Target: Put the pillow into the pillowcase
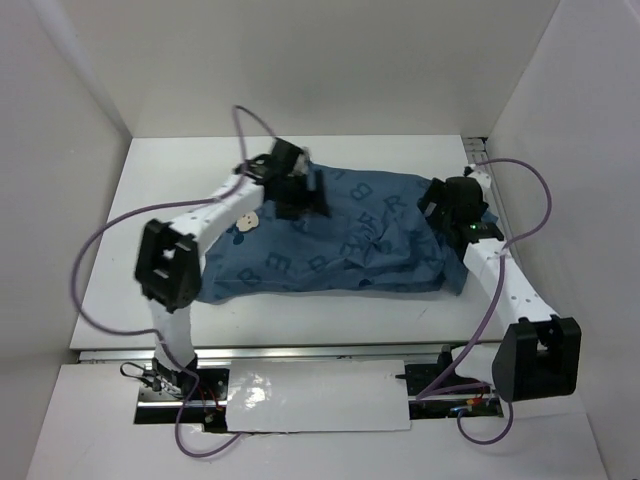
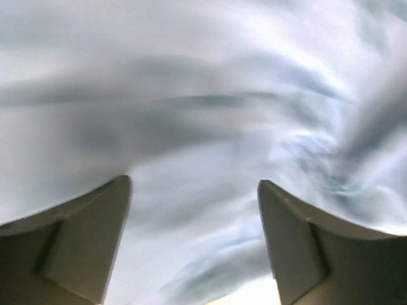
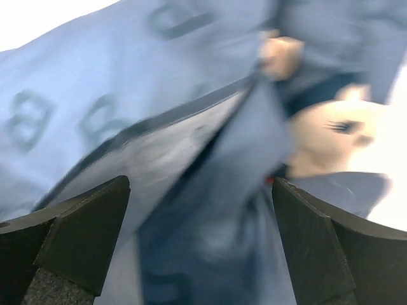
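Both claws stood apart: left gripper (image 2: 194, 184) and right gripper (image 3: 200, 181) at opposite ends of the dusty-blue printed fabric pillowcase (image 1: 340, 250). White tabletop (image 1: 300, 325) showed around its edges.

I've bare table (image 1: 330, 320) along the lower middle and top. The pillowcase (image 1: 340, 245) fills the centre; walls (image 1: 50, 150) flank both sides.
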`<state>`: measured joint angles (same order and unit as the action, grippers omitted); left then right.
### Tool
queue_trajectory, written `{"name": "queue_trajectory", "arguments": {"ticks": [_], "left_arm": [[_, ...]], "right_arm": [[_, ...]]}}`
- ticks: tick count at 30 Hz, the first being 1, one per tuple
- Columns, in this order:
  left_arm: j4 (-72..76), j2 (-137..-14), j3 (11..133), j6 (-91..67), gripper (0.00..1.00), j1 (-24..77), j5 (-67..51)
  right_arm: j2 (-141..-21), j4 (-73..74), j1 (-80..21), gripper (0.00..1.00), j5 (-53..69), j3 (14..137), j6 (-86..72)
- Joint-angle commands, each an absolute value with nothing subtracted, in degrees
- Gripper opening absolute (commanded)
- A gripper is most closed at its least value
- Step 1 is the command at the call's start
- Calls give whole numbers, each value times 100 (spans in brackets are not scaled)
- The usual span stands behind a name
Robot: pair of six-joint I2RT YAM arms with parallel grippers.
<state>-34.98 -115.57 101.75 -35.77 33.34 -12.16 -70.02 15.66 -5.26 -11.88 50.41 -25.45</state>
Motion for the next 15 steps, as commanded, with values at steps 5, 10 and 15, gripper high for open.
{"name": "queue_trajectory", "arguments": {"ticks": [5,10,15], "left_arm": [[-4288,-8835,7731,-4523,100,1566,789],[-4368,-7859,6225,-4974,100,476,791],[-4001,-7313,4934,-5203,100,-193,721]], "right_arm": [[-6452,3417,-88,100,-2776,5695,-3065],[-5820,3850,35,100,-2726,5380,-3357],[-5547,4166,35,100,-2383,5265,-3288]]}}
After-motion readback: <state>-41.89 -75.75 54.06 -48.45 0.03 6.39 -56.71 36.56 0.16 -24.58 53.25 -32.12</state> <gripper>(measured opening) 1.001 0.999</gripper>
